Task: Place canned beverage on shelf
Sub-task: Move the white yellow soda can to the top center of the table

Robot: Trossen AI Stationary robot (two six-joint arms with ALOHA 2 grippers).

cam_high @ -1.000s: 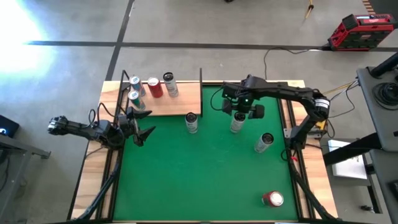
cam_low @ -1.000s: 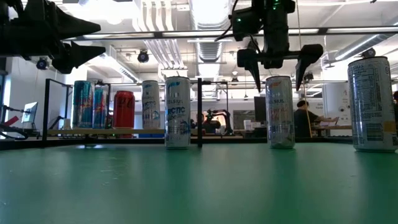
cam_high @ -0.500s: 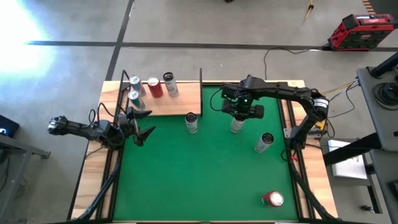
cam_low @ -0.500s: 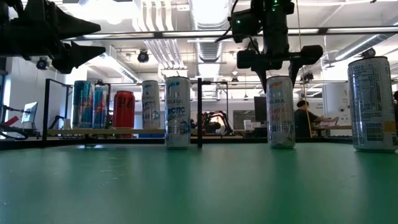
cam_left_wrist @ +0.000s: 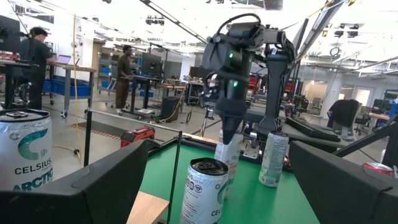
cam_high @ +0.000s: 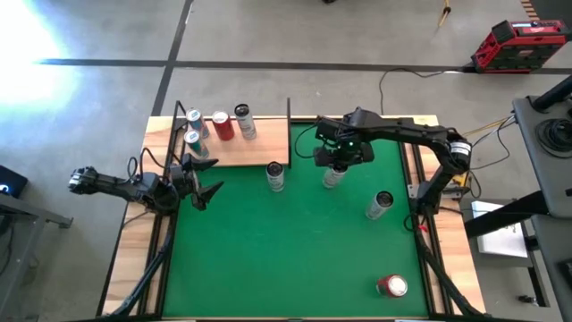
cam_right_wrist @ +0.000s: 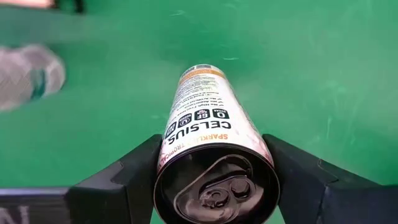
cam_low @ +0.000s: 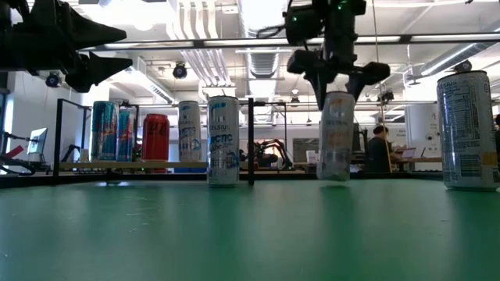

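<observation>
R fingers [cam_right_wrist: 134, 177] round can [cam_right_wrist: 208, 146]

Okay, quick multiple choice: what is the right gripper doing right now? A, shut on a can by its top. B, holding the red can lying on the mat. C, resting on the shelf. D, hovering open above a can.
A: the right gripper has its fingers pressed on both sides of the top of a Celsius can, which the low view shows hanging clear of the mat.
</observation>
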